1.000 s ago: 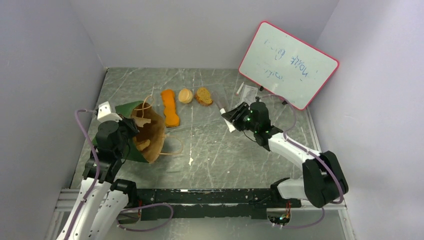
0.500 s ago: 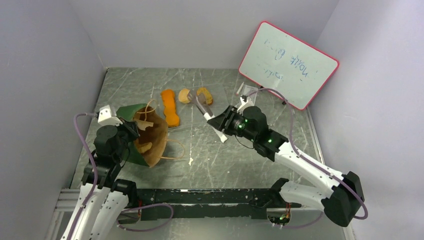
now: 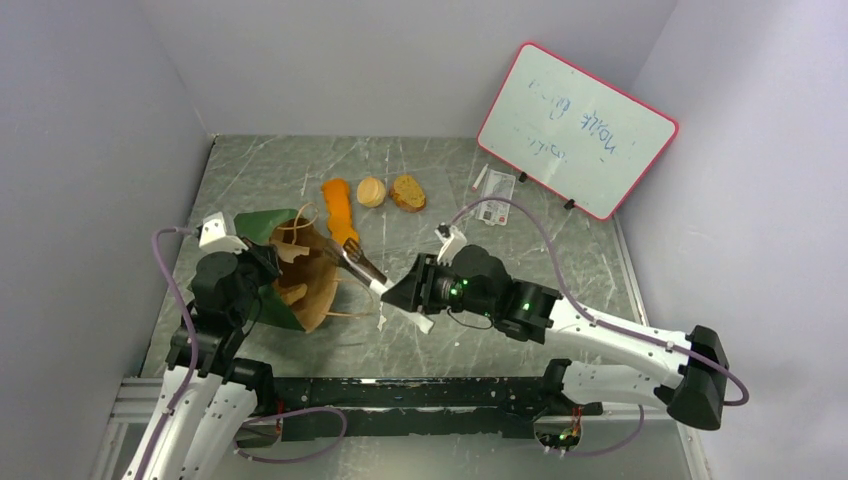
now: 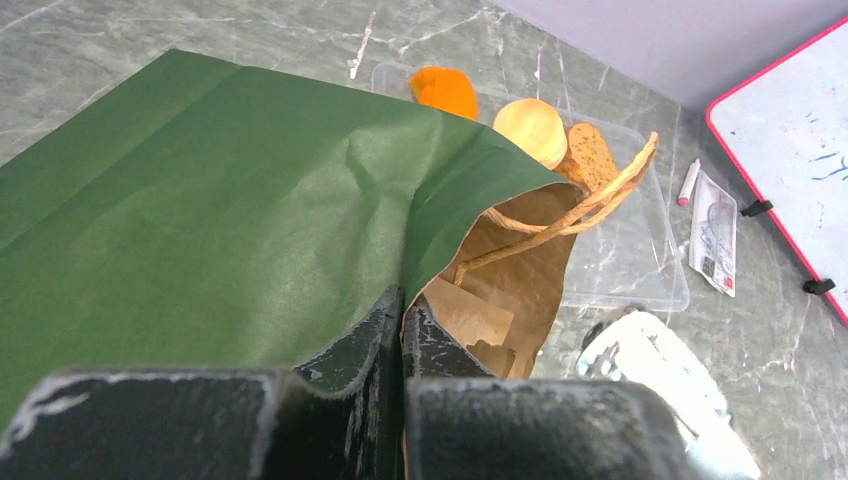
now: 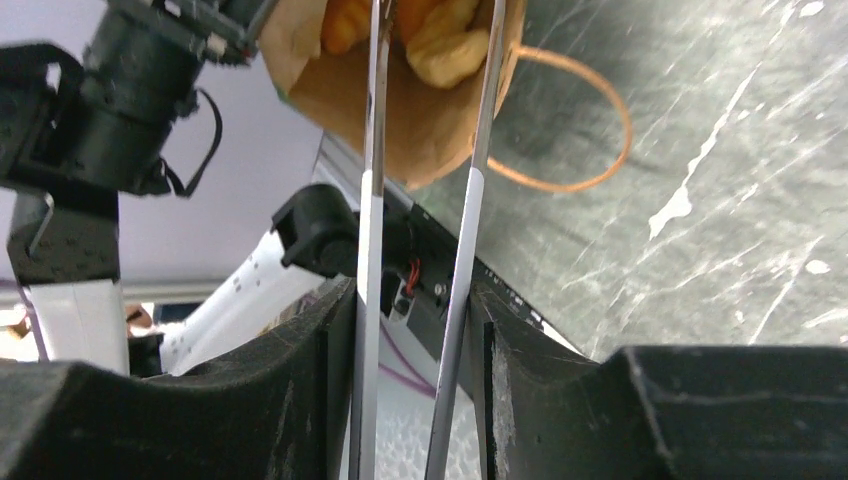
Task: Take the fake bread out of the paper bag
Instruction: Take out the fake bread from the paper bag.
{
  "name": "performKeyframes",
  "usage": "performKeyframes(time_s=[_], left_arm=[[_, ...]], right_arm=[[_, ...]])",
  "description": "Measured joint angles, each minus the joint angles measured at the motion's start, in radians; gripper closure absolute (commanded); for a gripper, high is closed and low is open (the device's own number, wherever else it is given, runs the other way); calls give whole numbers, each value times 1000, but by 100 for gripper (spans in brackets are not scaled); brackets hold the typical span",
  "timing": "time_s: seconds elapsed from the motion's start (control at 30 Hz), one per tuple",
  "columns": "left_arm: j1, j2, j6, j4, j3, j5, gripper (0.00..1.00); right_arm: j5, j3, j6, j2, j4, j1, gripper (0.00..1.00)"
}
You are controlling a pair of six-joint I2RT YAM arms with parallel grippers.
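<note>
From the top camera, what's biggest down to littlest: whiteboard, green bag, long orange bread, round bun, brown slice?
1. whiteboard
2. paper bag
3. long orange loaf
4. round bun and brown slice: they look about alike, so I won't rank them.

Fake bread (image 3: 292,293) in paper bag (image 3: 258,219), more behind it

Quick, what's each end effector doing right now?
Left end effector: closed on the rim of the dark green paper bag.
Right end effector: closed on a pair of long metal tongs.
</note>
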Motion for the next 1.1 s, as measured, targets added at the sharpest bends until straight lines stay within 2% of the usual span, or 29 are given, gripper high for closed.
performKeyframes(time_s=[0.13, 0.3, 0.83, 1.1], left_arm=[[0, 10, -5, 3, -2, 0, 93], [0, 23, -12, 18, -5, 0, 93], [0, 30, -26, 33, -6, 1, 93], [0, 29, -27, 42, -12, 14, 93]], right_arm=[[11, 5, 13, 17, -15, 70, 56], [3, 6, 39, 53, -8, 101, 56], [-122, -1, 134, 265, 132, 109, 55], [-148, 0, 165, 321, 174, 109, 55]])
